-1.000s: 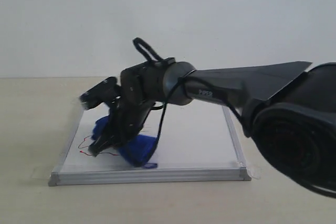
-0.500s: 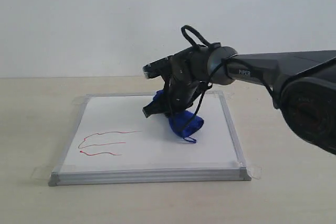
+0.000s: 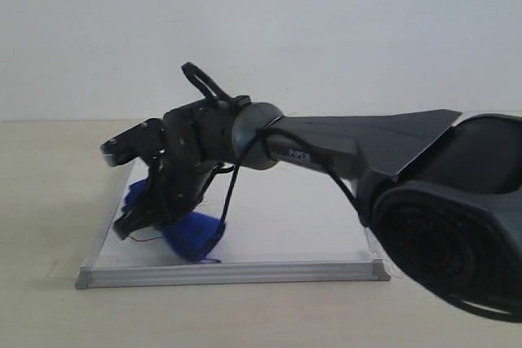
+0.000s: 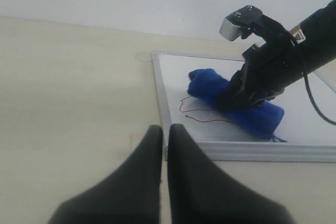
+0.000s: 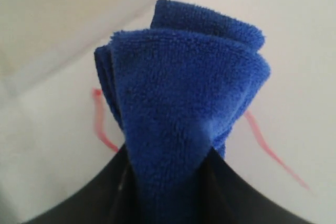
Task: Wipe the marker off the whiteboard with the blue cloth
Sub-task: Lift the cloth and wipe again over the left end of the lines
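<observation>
Right gripper (image 3: 130, 224), clenched on the blue cloth (image 3: 194, 235), has swung back from upper middle of the whiteboard (image 3: 294, 218) to its lower left, over the red marker line (image 4: 207, 121). Traces remain, so wiping looks unfinished.

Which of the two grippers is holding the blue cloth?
The right gripper: it is shut on the blue cloth on the whiteboard. The left gripper is shut, empty, off the board.

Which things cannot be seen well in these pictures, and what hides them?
Exterior view: the right gripper and royal-blue fuzzy cloth cover most of the thin red marker line.
Right wrist view: the cloth hides the line's middle.
Left wrist view: the picture edge cuts the white silver-framed whiteboard.
</observation>
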`<action>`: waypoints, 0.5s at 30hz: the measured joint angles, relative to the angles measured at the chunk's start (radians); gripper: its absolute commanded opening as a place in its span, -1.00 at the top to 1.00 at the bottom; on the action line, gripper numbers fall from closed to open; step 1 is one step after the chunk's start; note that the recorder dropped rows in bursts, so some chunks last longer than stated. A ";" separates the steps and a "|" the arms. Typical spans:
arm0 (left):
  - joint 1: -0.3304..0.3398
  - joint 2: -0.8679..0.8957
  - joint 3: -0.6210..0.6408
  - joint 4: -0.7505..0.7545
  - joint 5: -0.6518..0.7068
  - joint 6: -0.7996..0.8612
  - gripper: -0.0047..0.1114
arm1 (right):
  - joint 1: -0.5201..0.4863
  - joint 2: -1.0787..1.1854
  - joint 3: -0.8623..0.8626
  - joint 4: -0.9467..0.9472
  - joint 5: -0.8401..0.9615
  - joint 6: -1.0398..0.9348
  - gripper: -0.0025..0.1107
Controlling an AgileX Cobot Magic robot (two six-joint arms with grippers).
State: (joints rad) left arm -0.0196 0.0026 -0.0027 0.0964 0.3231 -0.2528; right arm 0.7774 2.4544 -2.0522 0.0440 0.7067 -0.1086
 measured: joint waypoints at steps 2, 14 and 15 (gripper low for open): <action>0.000 0.000 0.000 0.000 0.000 0.000 0.85 | -0.034 0.002 -0.018 -0.123 0.035 0.087 0.96; 0.000 0.000 0.000 0.000 0.000 0.000 0.85 | -0.118 0.045 -0.188 -0.185 0.138 0.192 0.96; 0.000 0.000 0.000 0.000 0.000 0.000 0.85 | -0.118 0.058 -0.195 -0.185 0.150 0.184 0.96</action>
State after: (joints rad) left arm -0.0196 0.0026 -0.0027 0.0964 0.3231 -0.2528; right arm 0.6594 2.5127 -2.2474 -0.1408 0.8567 0.0758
